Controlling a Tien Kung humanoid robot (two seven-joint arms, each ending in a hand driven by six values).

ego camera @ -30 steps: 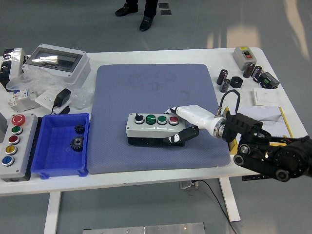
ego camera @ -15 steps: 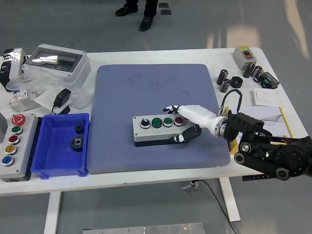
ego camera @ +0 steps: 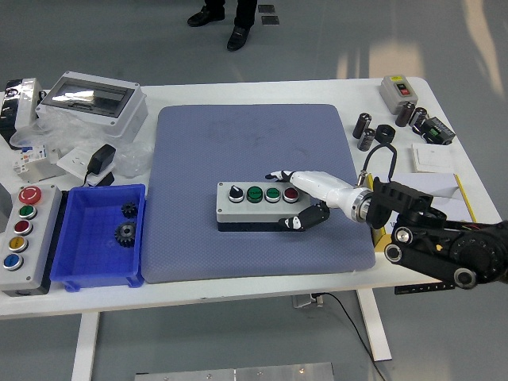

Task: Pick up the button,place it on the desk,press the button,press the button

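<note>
The button box (ego camera: pixel 255 204) is grey with a black knob, two green buttons and a red button in a row. It lies on the blue-grey mat (ego camera: pixel 254 143), right of the mat's middle. My right hand (ego camera: pixel 287 198) comes in from the right and is shut on the box's right end. Its fingers (ego camera: pixel 278 175) reach over the far side and the thumb (ego camera: pixel 300 221) presses the near side. My left arm is out of view.
A blue bin (ego camera: pixel 99 262) with two gears and a grey multi-button station (ego camera: pixel 36 262) stand at the left. A lidded enclosure (ego camera: pixel 91 99) and a black adapter (ego camera: pixel 99 161) are at the back left. Cylinders (ego camera: pixel 364 131), a switch box (ego camera: pixel 398 90) and a notepad (ego camera: pixel 432 157) are on the right. A person's shoes (ego camera: pixel 238 36) show at the top.
My right hand has drawn the button box a little to the right across the mat.
</note>
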